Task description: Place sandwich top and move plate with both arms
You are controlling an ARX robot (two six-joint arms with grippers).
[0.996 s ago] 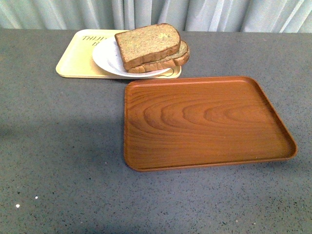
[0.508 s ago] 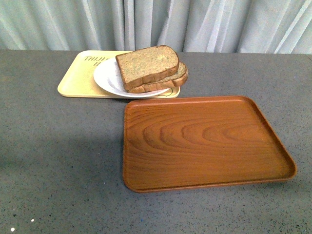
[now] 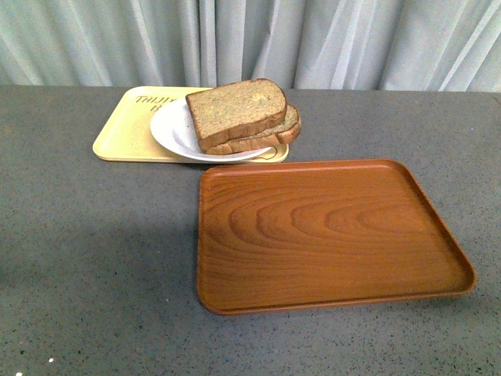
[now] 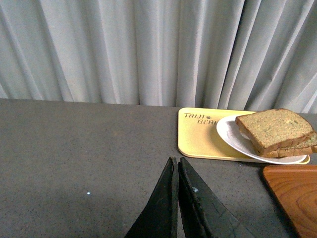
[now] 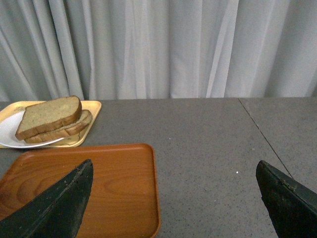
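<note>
- Left fingers (image 4: 176, 198): pressed together with only a thin slit between them, nothing held, above bare grey counter (image 3: 94, 251), well apart from the food.
- Yellow tray (image 3: 129, 129): lies at the far left of the counter, near the curtain (image 3: 250, 39); dark lettering shows on its face.
- Plate (image 3: 176, 129): sits on the yellow tray's right part, its near rim reaching past the tray's edge.
- Top slice (image 3: 235, 110): lies on a second slice (image 3: 274, 133) on the plate's right side, skewed so the lower slice pokes out to the right.
- Wood tray (image 3: 329, 235): empty, flat on the counter just in front of the plate, apart from it.
- Right fingers (image 5: 173, 198): spread wide, nothing between them, over the wood tray's right end and the counter.
</note>
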